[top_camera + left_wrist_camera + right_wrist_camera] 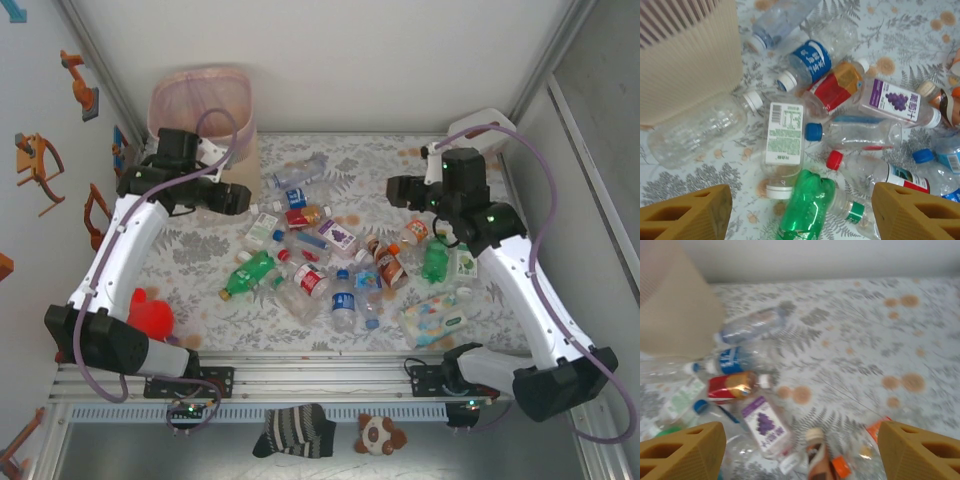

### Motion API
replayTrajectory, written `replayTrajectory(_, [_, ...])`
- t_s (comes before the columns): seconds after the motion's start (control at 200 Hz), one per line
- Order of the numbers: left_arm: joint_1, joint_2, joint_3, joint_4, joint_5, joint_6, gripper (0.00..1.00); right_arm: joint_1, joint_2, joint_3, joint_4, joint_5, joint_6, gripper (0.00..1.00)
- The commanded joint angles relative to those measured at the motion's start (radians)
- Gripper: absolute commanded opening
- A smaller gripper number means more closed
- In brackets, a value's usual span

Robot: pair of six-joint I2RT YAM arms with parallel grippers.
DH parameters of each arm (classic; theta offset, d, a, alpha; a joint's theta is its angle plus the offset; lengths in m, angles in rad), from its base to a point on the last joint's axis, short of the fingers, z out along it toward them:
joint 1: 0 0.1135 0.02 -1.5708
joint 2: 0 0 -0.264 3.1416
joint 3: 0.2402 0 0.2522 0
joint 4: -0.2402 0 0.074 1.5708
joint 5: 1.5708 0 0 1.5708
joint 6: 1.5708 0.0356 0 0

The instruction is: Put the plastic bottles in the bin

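You've got both open wide & empty: left end effector (802, 210) over the plastic bottles (320, 260) beside the bin (165, 95), right end effector (800, 450) above the heap's right side. Bottles lie scattered mid-tabletop (190, 250), so prob. you're lining up picks.

1. I see the bin (685, 55) as matt beige plastic, finely ribbed; its liner (200, 95) is thin, translucent pink film.
2. Just beside the bin, the plastic bottles (695, 132) are clear, glossy, some crumpled; one green bottle (805, 205) is shiny too.
3. The table cover (865, 340) under the bin looks like matt printed cloth.
4. My left fingers (690, 212) are matt tan plastic with fine ridges.
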Motion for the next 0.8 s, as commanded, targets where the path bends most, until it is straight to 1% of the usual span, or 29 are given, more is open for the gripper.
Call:
replayTrajectory(0.0, [-0.001,-0.042,-0.075,0.109,0.047,-0.068,0.73,-0.083,0.017,-0.039,-0.065,0.005,0.028,0.79])
replayTrajectory(0.135, [-0.001,-0.065,-0.136,0.149,0.087,-0.105,0.73,-0.201,0.056,-0.108,-0.065,-0.010,0.013,0.78])
replayTrajectory(0.235, [-0.001,-0.075,-0.161,0.161,0.088,-0.109,0.74,-0.275,0.089,-0.157,-0.071,0.002,0.010,0.77])
replayTrajectory(0.31, [-0.001,-0.075,-0.168,0.164,0.085,-0.107,0.73,-0.316,0.118,-0.190,-0.075,0.057,0.005,0.77])
replayTrajectory(0.401, [-0.001,-0.071,-0.171,0.166,0.090,-0.104,0.73,-0.345,0.151,-0.227,-0.077,0.113,-0.003,0.77])
replayTrajectory(0.501, [-0.001,-0.065,-0.173,0.166,0.098,-0.102,0.73,-0.375,0.188,-0.261,-0.075,0.206,-0.006,0.77])
replayTrajectory(0.546, [-0.001,-0.064,-0.177,0.169,0.101,-0.100,0.73,-0.389,0.200,-0.285,-0.057,0.225,-0.007,0.77])
replayTrajectory(0.691, [-0.001,-0.065,-0.191,0.183,0.105,-0.097,0.73,-0.415,0.249,-0.333,-0.016,0.199,0.000,0.75])
replayTrajectory(0.791, [-0.002,-0.065,-0.194,0.183,0.111,-0.099,0.73,-0.414,0.252,-0.348,0.007,0.099,0.028,0.71])
